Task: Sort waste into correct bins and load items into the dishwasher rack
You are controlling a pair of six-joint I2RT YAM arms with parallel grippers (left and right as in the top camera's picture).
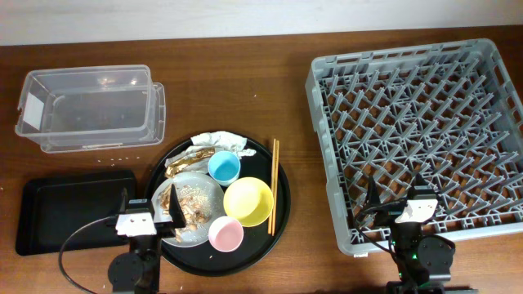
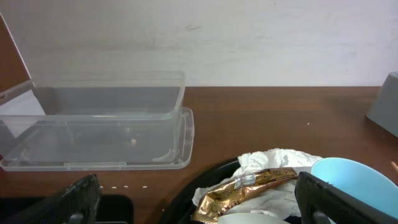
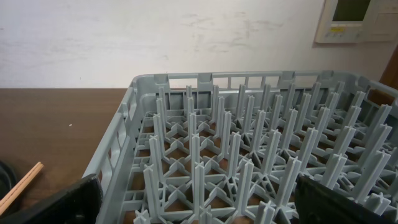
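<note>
On the brown table, left gripper partly hides grey plate.

You had the grey rack unloaded, on the right. Clear box sat open-topped at back left, with the flat black tray in front of it, apart. Between bins and rack: grey plate carrying food scraps, gold wrapper at its far rim, crumpled white napkin just behind. Blue bowl, yellow bowl and pink bowl stood upright along the plate's right side. Chopsticks lay side by side, right of the bowls.
</note>
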